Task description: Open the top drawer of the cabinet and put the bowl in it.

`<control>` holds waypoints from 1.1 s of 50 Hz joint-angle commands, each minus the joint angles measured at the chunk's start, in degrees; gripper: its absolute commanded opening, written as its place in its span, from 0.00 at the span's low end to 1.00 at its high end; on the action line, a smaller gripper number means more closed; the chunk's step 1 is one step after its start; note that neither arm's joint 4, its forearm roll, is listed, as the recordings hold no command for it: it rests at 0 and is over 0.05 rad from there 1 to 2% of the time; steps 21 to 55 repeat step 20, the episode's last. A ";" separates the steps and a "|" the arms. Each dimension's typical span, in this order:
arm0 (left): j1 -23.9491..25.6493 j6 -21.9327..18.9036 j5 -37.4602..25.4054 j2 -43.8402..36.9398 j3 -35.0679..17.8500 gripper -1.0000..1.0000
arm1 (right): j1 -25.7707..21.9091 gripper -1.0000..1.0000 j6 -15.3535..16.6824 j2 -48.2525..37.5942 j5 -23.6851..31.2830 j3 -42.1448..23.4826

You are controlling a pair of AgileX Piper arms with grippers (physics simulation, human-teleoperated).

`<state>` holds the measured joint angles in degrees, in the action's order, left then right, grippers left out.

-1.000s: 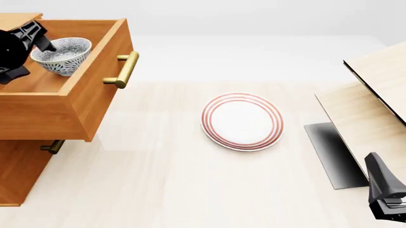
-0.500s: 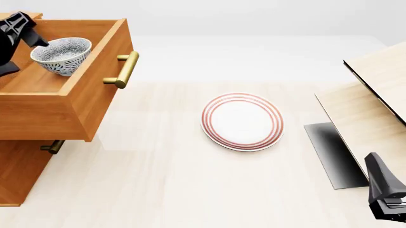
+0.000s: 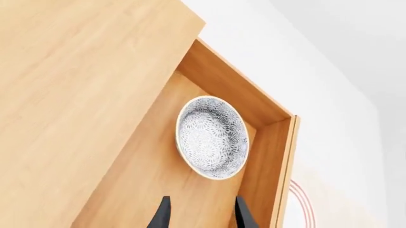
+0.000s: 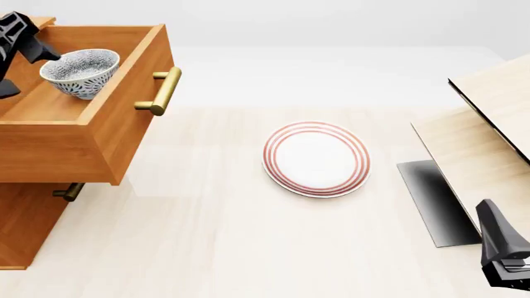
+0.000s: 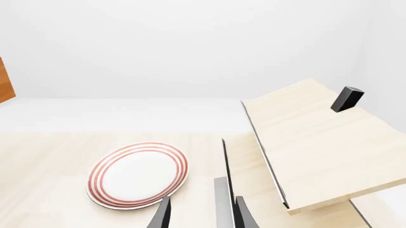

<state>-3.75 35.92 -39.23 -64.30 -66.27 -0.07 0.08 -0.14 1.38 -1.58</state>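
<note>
Left gripper (image 3: 200,216): fingers apart, empty, poised above the bowl (image 3: 211,137), which sits inside the pulled-out top drawer (image 4: 124,118) of the cabinet (image 4: 29,217). Placement judged complete; next move is a clear retreat. Right gripper (image 5: 200,216): parted, empty, idle near the plate (image 4: 316,159).

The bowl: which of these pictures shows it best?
The left wrist view: it looks straight down into the bowl, showing its whole rim and patterned inside as it sits in the open top drawer. The front view shows the bowl smaller, from the side, partly behind the drawer wall. The right wrist view does not show it.
</note>
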 commanded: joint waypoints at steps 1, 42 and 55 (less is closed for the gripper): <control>1.95 -0.03 0.20 2.91 2.26 1.00 | 0.01 1.00 -0.01 -0.08 -0.44 0.40; 2.42 -4.50 -4.55 7.90 1.31 1.00 | 0.02 1.00 -0.01 -0.08 -0.44 0.40; 2.42 -4.50 -4.55 7.90 1.31 1.00 | 0.02 1.00 -0.01 -0.08 -0.44 0.40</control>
